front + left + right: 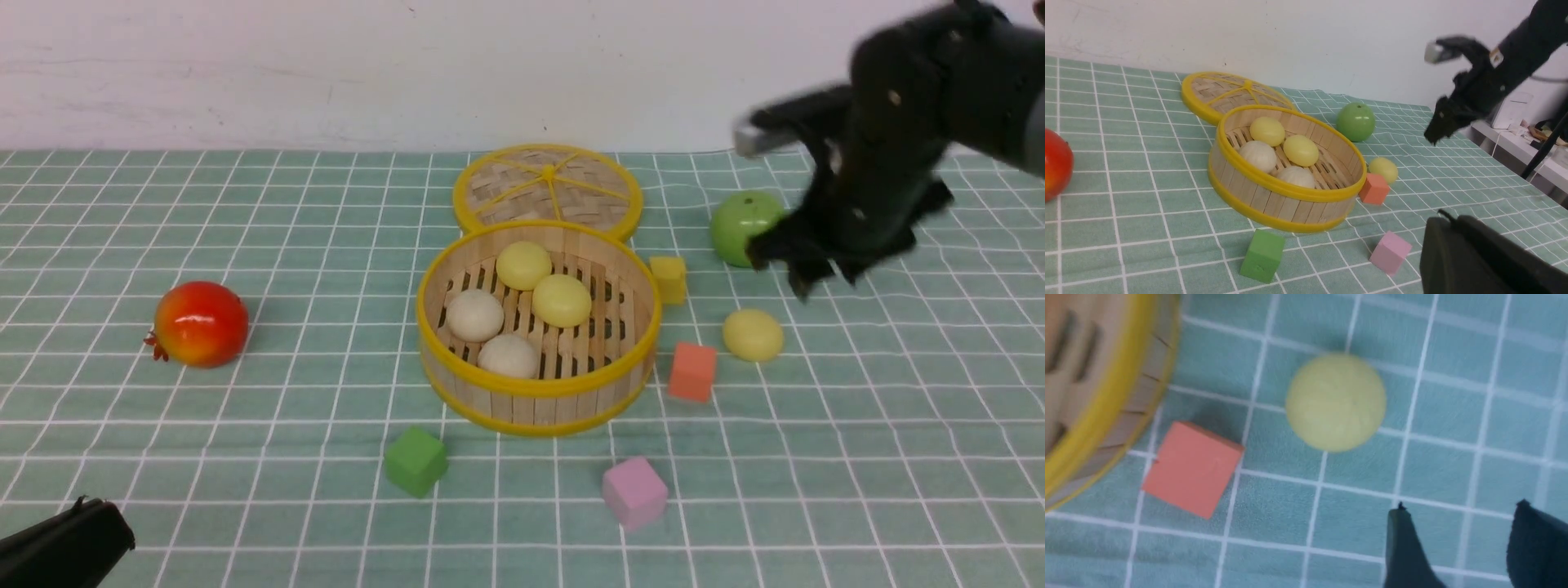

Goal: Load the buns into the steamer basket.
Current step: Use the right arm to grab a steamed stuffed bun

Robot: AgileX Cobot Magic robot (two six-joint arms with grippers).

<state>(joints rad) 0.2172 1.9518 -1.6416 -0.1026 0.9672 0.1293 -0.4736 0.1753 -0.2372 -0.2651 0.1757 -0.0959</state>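
Observation:
The steamer basket (535,390) stands mid-table and holds two pale yellow buns (523,265) (562,300) and two off-white buns (474,315) (508,356). One more pale yellow bun (752,335) (1336,402) lies on the cloth to the basket's right, beside an orange cube (692,371). My right gripper (824,282) (1461,506) hovers open above the cloth, just behind and to the right of that bun, with nothing between its fingers. My left gripper (122,531) (1447,216) rests shut and empty at the near left corner.
The flat woven lid (547,188) lies behind the basket. A green apple (744,227) sits close behind the right gripper. A red fruit (201,323) is at the left. Yellow (669,278), green (415,461) and pink (634,492) cubes lie around the basket.

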